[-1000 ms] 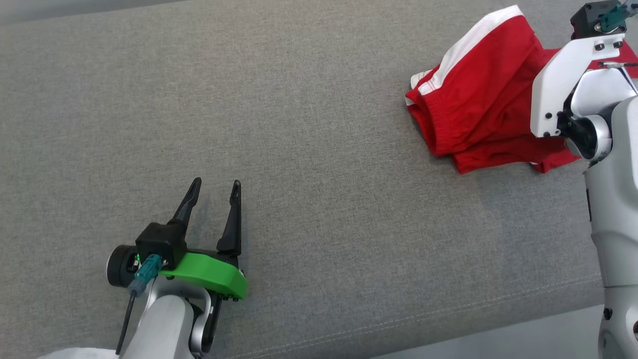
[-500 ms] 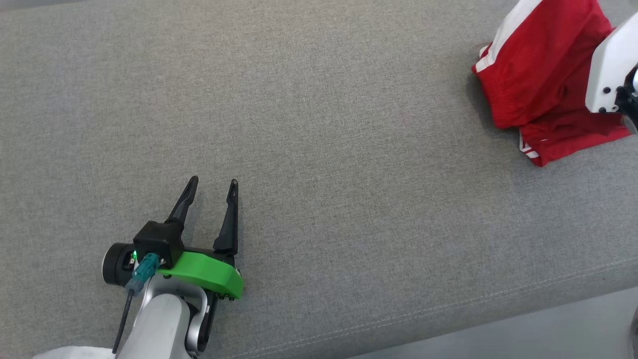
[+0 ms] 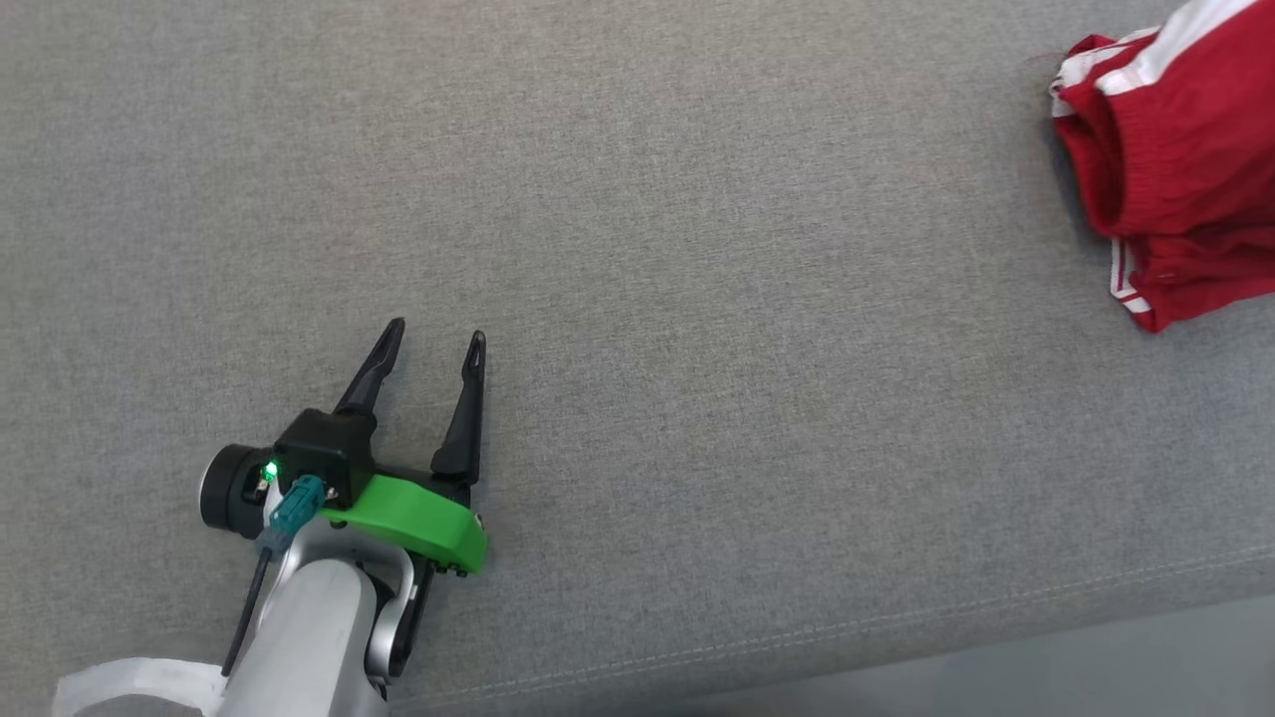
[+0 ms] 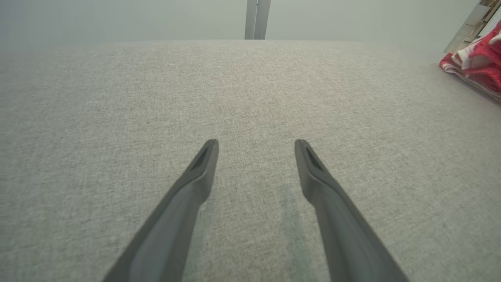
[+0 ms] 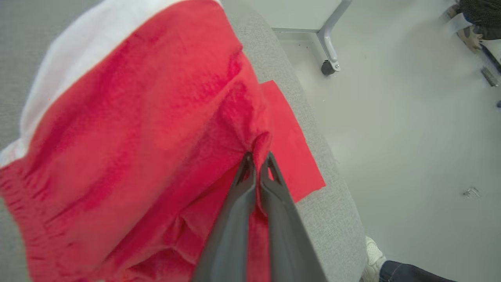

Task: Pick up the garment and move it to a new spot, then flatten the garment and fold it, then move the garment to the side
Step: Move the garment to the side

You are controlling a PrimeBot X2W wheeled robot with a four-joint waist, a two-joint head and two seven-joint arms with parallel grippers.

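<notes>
The garment (image 3: 1175, 169) is a pair of red shorts with white side stripes, bunched at the right edge of the grey cushioned surface (image 3: 697, 249). In the right wrist view my right gripper (image 5: 256, 156) is shut on a pinch of the red garment (image 5: 137, 137), and the cloth rises in a fold up to the fingertips. My left gripper (image 3: 430, 341) hovers open low over bare grey fabric at the lower left, far from the garment. The left wrist view has the left gripper (image 4: 256, 147) with empty jaws and the garment (image 4: 475, 64) at the far right.
The grey surface's front edge (image 3: 896, 637) runs along the bottom, with pale floor beyond. Past its right end (image 5: 328, 188) lie floor, a wheeled metal leg (image 5: 328, 58) and a person's shoe (image 5: 373, 254).
The right gripper has moved the garment to the head view's upper right edge and the right arm has left that view. The left gripper stays open in place.
</notes>
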